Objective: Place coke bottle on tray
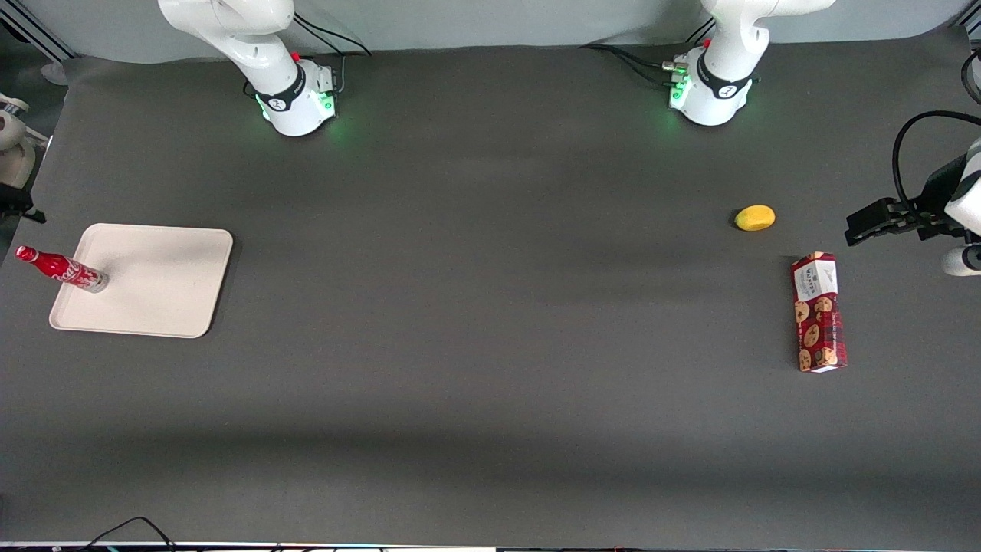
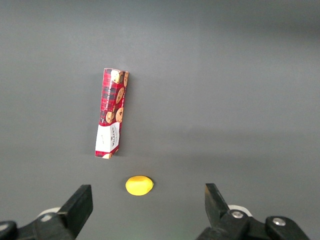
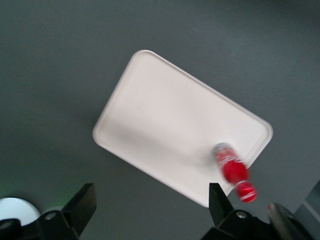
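Observation:
The coke bottle [image 1: 61,267] is a slim red bottle with a red cap and white script. It lies on its side with its base on the beige-white tray [image 1: 161,284], close to the tray's edge toward the working arm's end of the table. The right wrist view looks down on the coke bottle [image 3: 231,168] and the tray [image 3: 170,125] from well above. My right gripper [image 3: 150,200] hangs high over the table beside the tray, open, with only dark table between its fingers. It touches neither the bottle nor the tray. It is partly in the front view, at the left edge.
A red cookie box [image 1: 818,313] lies flat toward the parked arm's end of the table. A small yellow fruit [image 1: 755,218] sits beside it, farther from the front camera. Both also show in the left wrist view: box [image 2: 111,113], fruit [image 2: 138,185].

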`<act>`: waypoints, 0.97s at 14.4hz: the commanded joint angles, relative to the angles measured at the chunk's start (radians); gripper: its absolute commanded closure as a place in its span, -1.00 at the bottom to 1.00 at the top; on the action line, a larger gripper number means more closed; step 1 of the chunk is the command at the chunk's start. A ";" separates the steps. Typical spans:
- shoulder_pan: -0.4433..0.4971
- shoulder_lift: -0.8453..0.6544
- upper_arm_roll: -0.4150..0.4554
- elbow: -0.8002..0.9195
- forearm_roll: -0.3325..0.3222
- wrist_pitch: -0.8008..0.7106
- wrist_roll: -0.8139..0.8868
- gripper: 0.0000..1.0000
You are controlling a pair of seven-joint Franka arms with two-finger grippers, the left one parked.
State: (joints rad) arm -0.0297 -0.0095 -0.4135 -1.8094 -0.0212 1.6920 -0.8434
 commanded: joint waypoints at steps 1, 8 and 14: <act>0.019 -0.154 0.175 -0.001 -0.037 -0.150 0.310 -1.00; 0.020 -0.242 0.495 -0.004 -0.004 -0.235 0.848 -1.00; 0.014 -0.227 0.512 0.080 0.073 -0.233 0.970 -1.00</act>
State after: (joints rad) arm -0.0091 -0.2478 0.1078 -1.7920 0.0107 1.4704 0.0525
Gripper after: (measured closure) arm 0.000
